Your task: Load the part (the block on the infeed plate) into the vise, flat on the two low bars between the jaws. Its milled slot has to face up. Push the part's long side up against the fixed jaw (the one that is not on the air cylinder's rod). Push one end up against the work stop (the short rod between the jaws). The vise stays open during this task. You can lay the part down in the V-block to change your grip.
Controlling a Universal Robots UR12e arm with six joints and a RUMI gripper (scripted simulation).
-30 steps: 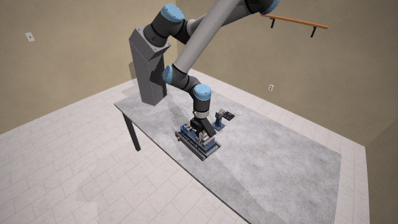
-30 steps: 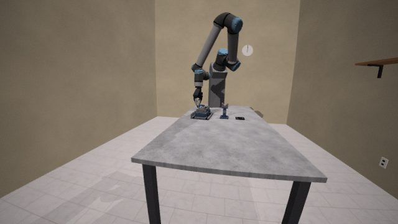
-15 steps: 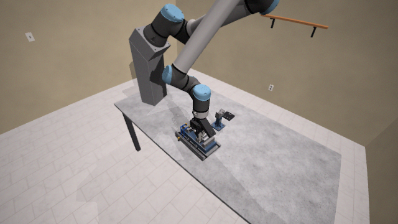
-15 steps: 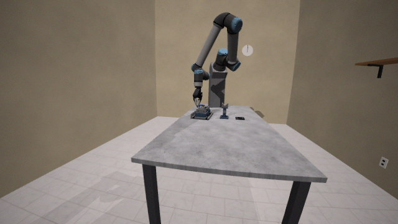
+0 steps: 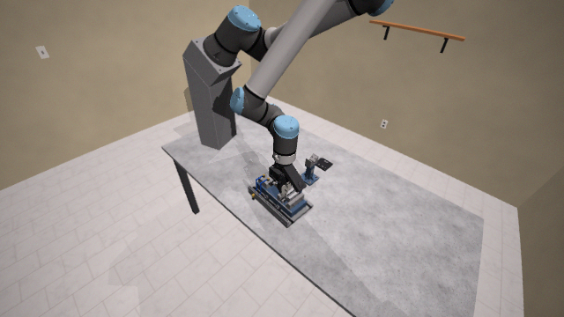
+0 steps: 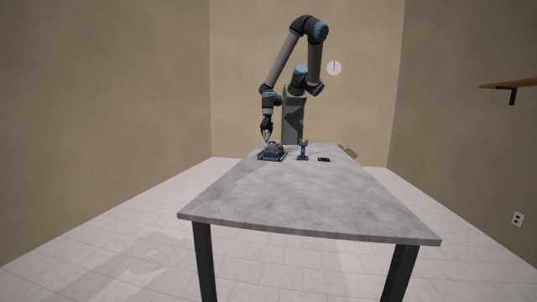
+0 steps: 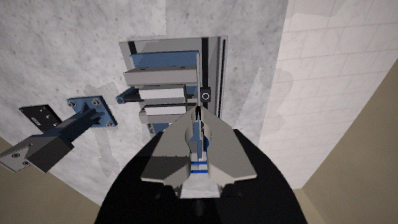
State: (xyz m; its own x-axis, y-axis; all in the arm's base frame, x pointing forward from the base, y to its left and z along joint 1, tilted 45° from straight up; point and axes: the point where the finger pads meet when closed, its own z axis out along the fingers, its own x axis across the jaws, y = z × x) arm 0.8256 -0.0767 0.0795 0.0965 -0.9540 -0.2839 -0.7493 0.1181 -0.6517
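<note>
The vise (image 5: 300, 210) (image 6: 273, 155) (image 7: 165, 60) stands open. Between its jaws I see two pale parallel strips with a darker band between them; they look like the part (image 7: 162, 93) with its slot up, though its seat on the bars is hidden. It lies close beside the fixed jaw (image 7: 161, 76); whether they touch I cannot tell. A blue stop bracket (image 7: 128, 95) is at its left end in the wrist view. My gripper (image 6: 267, 142) (image 7: 198, 107) is shut and empty, its tips above the vise's right side in the wrist view.
The V-block (image 5: 312, 159) (image 6: 303, 143) on its blue post stands beside the vise and looks empty. The black infeed plate (image 5: 324, 164) (image 6: 324, 159) (image 7: 37, 116) beyond it carries no block. Blue air tubes (image 5: 260, 180) rise at the vise's cylinder end, under my gripper.
</note>
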